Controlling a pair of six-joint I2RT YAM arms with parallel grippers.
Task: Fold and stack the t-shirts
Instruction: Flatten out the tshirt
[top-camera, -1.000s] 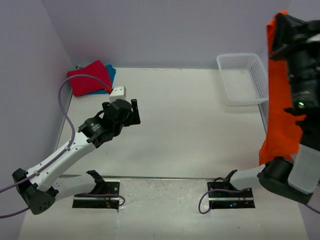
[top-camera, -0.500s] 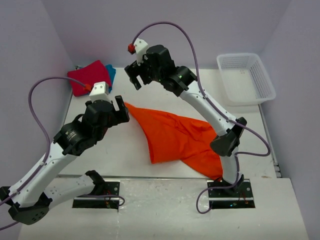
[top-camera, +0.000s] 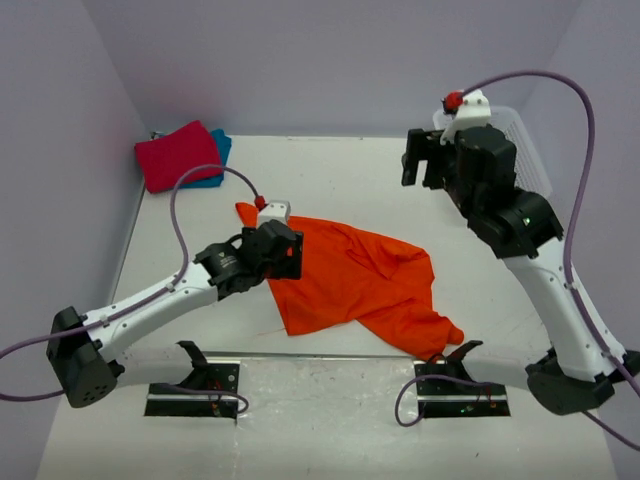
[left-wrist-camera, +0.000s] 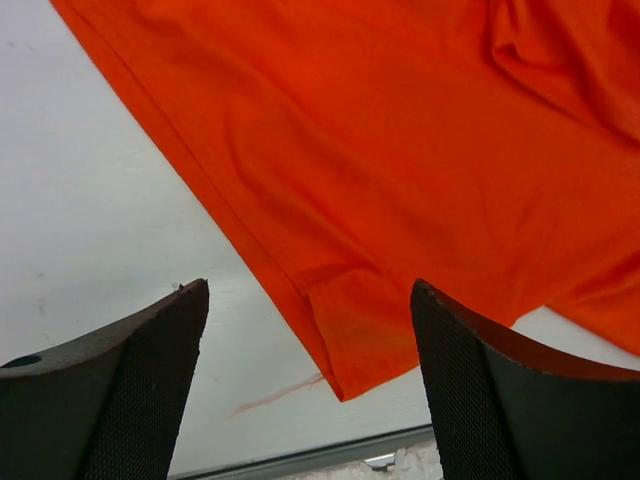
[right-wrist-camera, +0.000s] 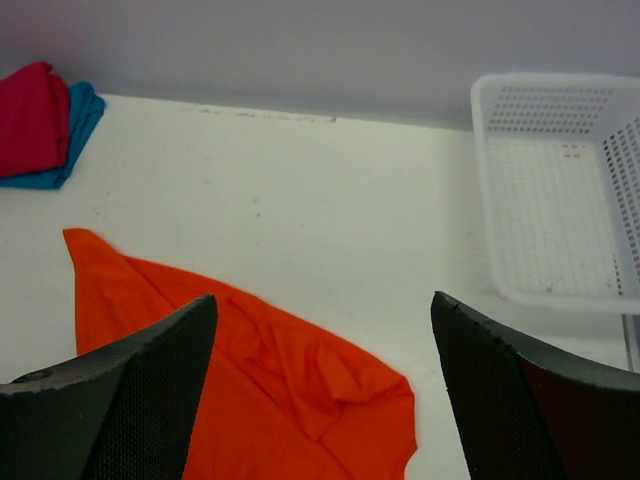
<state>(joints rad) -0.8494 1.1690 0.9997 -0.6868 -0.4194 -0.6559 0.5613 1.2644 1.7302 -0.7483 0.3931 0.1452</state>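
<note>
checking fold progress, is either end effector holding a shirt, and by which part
Nothing is held. The left end effector hangs open over a corner of the orange t-shirt; the right end effector is open and empty.

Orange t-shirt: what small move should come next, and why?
Probably lower the open left hand onto the orange t-shirt at its near corner and close on it. The shirt lies rumpled and unfolded, that corner sits between the hand's fingers, and the right hand is raised, open and empty.
</note>
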